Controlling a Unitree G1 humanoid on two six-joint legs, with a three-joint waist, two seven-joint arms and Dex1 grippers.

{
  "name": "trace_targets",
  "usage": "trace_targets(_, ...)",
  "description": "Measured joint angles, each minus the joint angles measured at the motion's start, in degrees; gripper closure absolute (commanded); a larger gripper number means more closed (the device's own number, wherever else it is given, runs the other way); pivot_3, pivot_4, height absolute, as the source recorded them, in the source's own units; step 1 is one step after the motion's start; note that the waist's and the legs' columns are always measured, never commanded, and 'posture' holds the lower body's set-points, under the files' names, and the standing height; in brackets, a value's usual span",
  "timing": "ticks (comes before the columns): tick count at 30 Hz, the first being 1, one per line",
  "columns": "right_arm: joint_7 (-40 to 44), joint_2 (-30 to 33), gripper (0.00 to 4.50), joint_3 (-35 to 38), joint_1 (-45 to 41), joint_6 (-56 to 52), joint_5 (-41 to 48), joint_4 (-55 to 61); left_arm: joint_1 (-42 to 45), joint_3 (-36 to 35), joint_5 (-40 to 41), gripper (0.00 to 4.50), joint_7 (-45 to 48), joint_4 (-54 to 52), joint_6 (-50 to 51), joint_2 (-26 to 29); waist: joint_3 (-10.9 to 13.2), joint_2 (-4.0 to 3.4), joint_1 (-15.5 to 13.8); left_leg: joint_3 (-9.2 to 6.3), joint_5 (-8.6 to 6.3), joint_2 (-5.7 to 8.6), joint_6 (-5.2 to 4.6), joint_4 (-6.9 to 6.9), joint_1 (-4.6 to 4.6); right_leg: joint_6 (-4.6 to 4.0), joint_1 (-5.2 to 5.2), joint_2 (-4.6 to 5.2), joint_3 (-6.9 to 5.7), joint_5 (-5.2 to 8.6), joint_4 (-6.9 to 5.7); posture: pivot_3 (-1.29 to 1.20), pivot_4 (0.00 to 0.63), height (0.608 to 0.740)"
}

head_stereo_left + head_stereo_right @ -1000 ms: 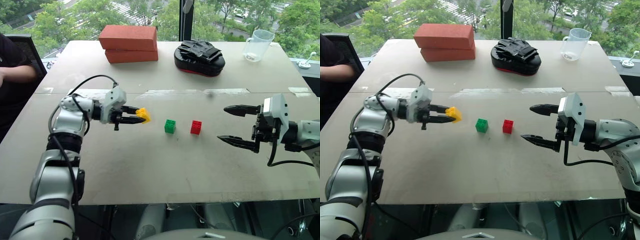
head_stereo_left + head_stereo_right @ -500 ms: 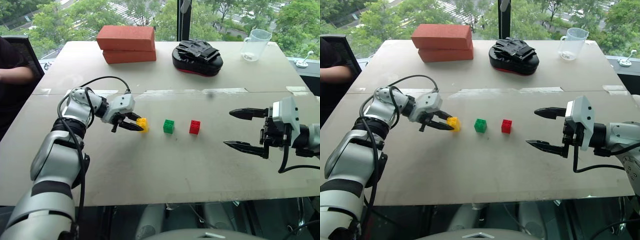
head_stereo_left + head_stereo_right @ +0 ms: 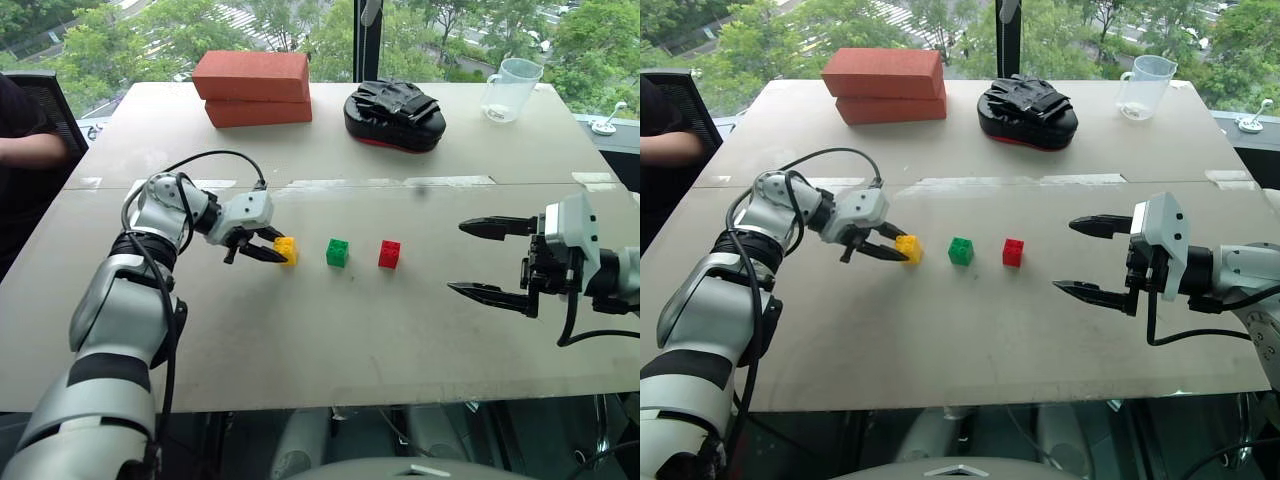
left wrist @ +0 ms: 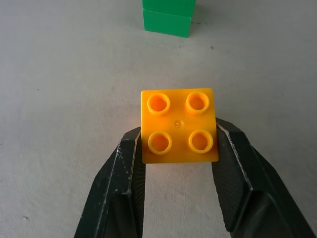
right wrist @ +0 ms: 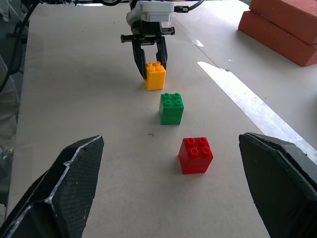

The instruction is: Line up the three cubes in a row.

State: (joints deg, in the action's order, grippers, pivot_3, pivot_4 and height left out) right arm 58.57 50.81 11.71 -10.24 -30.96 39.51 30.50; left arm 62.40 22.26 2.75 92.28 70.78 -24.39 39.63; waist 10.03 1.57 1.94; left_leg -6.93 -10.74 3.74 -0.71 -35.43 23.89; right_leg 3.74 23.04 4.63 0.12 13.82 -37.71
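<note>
Yellow cube [image 4: 179, 125]: smooth plastic, slight sheen on the studs.
Green cube [image 5: 171, 108]: same moulded plastic, clean glossy faces.
Red cube [image 5: 195, 154]: plastic again, shiny.
Desk [image 3: 330, 330]: matt grey board, faintly speckled and scuffed.
Left end effector [image 4: 178, 148]: black fingers [image 4: 130, 168], hard, with a fine grainy texture.
Right end effector [image 3: 490, 258]: black pads [image 5: 59, 191] show a woven, mesh-like surface.
Bricks [image 3: 255, 87]: rough, dull red-orange.
Jug [image 3: 514, 90]: clear plastic.

No legible text, labels, brand marks, numbers or signs on any item in view.
</note>
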Motion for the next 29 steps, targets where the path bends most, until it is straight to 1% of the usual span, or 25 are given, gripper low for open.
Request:
trace_targets(2,0.2,0.0,0.0,0.0,0.0,0.0,0.0,0.0,0.0,-1.4,-0.8,1.4,0.0,0.4,0.0,-0.2,0.0,0.0,0.0,0.0,0.0,0.0,0.0,0.0,0.0,0.0,0.0,0.0,-0.01,0.0,0.0,0.0,0.15,0.74)
trace_targets(4,0.4,0.0,0.0,0.0,0.0,0.0,0.0,0.0,0.0,-2.2,-1.3,0.37,0.0,0.5,0.0,-0.6,0.0,0.0,0.0,0.0,0.0,0.0,0.0,-0.01,0.0,0.0,0.0,0.0,-0.01,0.0,-0.01,0.0,0.15,0.74)
trace_targets(5,0.5,0.0,0.0,0.0,0.0,0.0,0.0,0.0,0.0,-2.7,-1.4,0.03,0.0,0.5,0.2,-0.7,0.0,0.0,0.0,0.0,0.0,0.0,0.0,-0.01,0.0,0.0,0.0,0.0,-0.01,0.0,-0.01,0.0,0.15,0.74)
trace_targets(9,0.3,0.0,0.0,0.5,1.8,0.0,0.1,0.1,0.0,-4.7,-0.9,0.03,0.0,0.0,1.2,-0.4,0.0,0.01,0.0,-0.01,0.0,0.01,0.0,-0.01,0.0,0.0,0.0,0.0,-0.02,-0.01,-0.02,0.0,0.15,0.74)
trace_targets(11,-0.1,-0.1,0.0,2.6,4.9,0.0,0.7,1.0,-0.3,-6.6,1.8,0.03,0.0,-2.0,4.8,0.1,0.0,0.03,0.0,-0.04,0.0,0.01,0.0,-0.01,0.04,0.0,0.0,-0.01,-0.07,-0.01,-0.03,0.0,0.15,0.74)
trace_targets(12,-0.8,-0.8,0.0,5.4,8.5,0.0,1.7,2.9,-1.8,-9.1,4.8,0.03,0.0,-5.9,8.5,1.6,0.0,0.03,0.1,-0.12,0.0,-0.01,0.0,-0.01,0.05,-0.01,0.0,0.0,-0.06,-0.01,-0.05,0.0,0.15,0.74)
trace_targets(14,-1.8,-1.5,0.0,8.1,11.5,-0.1,2.7,4.7,-4.1,-11.3,7.7,0.03,0.0,-10.3,12.5,4.0,0.0,0.03,0.4,-0.07,0.0,-0.02,0.0,0.01,0.02,-0.02,0.02,0.0,0.0,-0.01,-0.09,0.0,0.15,0.74)
trace_targets(15,-2.5,-2.1,0.0,10.2,13.8,-0.2,3.4,5.9,-6.6,-13.0,9.7,0.03,0.0,-14.8,15.9,5.3,0.0,0.02,0.5,-0.03,-0.01,-0.02,0.0,0.01,-0.05,-0.02,0.0,0.01,0.06,-0.01,-0.13,0.0,0.15,0.74)
trace_targets(17,-3.7,-2.9,0.0,13.8,18.6,-0.6,4.6,8.2,-14.1,-17.0,13.9,0.03,-0.7,-26.4,24.5,7.9,0.0,-0.02,0.6,0.02,-0.01,-0.06,0.0,0.03,-0.1,-0.03,0.01,-0.01,0.17,-0.01,-0.12,0.0,0.15,0.74)
trace_targets(19,-4.7,-4.5,0.0,17.8,24.8,-1.0,5.1,10.6,-26.9,-22.5,19.1,0.03,-3.6,-40.8,34.4,11.3,0.0,-0.05,0.8,0.15,-0.04,-0.18,-0.01,0.07,-0.18,-0.05,0.01,-0.02,0.39,-0.01,-0.12,0.0,0.15,0.74)
trace_targets(20,-5.1,-4.9,0.0,18.9,27.3,-1.3,5.1,10.8,-32.1,-24.5,20.8,0.03,-5.4,-45.6,38.4,12.4,0.0,-0.05,0.6,0.15,-0.05,-0.19,-0.02,0.07,-0.17,-0.06,0.02,-0.04,0.42,-0.01,-0.12,0.0,0.15,0.74)
trace_targets(21,-5.3,-5.7,0.0,20.8,30.4,-1.1,4.6,11.3,-39.3,-27.9,22.7,0.03,-8.3,-52.7,42.4,12.9,0.0,-0.06,0.4,0.14,-0.06,-0.22,-0.03,0.07,-0.16,-0.07,0.03,0.11,0.53,0.0,-0.04,0.0,0.15,0.74)
trace_targets(23,-5.3,-6.2,0.0,21.5,32.7,-0.7,3.2,11.2,-45.0,-30.9,24.0,0.03,-11.2,-58.1,45.3,12.9,0.0,-0.05,-0.4,0.09,-0.05,-0.25,-0.04,0.04,-0.15,-0.14,0.0,0.2,0.54,0.04,0.02,0.0,0.15,0.74)
trace_targets(25,-5.4,-8.2,0.0,22.8,37.0,1.1,0.9,10.9,-54.9,-35.7,25.0,0.03,-14.9,-64.6,46.5,12.4,-0.2,-0.08,-1.2,0.22,-0.06,-0.34,-0.03,0.06,-0.25,-0.19,-0.09,0.32,0.52,0.2,0.09,0.0,0.15,0.74)
trace_targets(27,-5.3,-9.5,0.0,22.7,39.9,2.0,-0.9,9.4,-60.9,-38.2,25.1,0.03,-17.6,-66.5,46.6,11.0,-0.2,-0.14,-1.7,0.25,-0.2,-0.39,0.2,0.05,-0.26,-0.14,-0.18,0.35,0.49,0.24,0.18,0.0,0.15,0.74)
trace_targets(29,-5.2,-10.7,0.0,22.7,41.9,3.8,-2.8,7.9,-66.1,-40.0,25.3,0.03,-20.5,-69.2,46.6,9.1,-0.2,-0.13,-2.3,0.41,-0.21,-0.57,0.22,0.03,-0.2,-0.12,-0.21,0.36,0.44,0.26,0.32,0.0,0.15,0.74)
